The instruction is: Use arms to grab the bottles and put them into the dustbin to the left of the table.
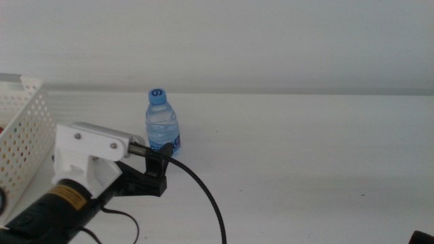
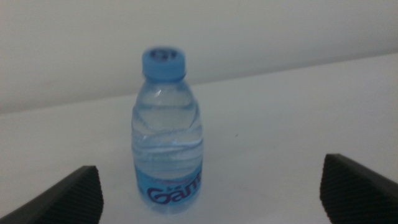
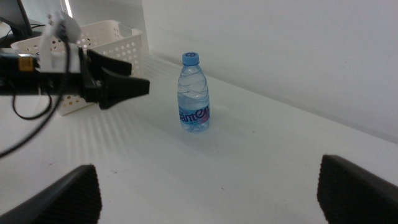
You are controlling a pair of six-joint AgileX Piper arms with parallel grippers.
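Upright on the white worktop (image 1: 305, 149) stands the water bottle (image 1: 163, 123), clear with a blue cap and a blue label, well out from the back wall. Nothing touches it. The left gripper (image 1: 161, 163) reaches in from the left side of the middle view and sits just short of the bottle, aimed at its lower half. In the left wrist view its fingers (image 2: 74, 196) are spread wide, one on each side of the bottle (image 2: 166, 134) with clear worktop between them and it, gripping nothing. The right wrist view shows the same gripper (image 3: 134, 87) side-on, its dark tips near the bottle (image 3: 193, 93) but apart from it.

The dustbin (image 1: 24, 129), a white basket with rows of round holes, stands at the left edge of the worktop, behind the left arm.

The right gripper (image 3: 208, 193) waits well back from the bottle; its fingers (image 3: 357, 190) are also spread wide and hold nothing.
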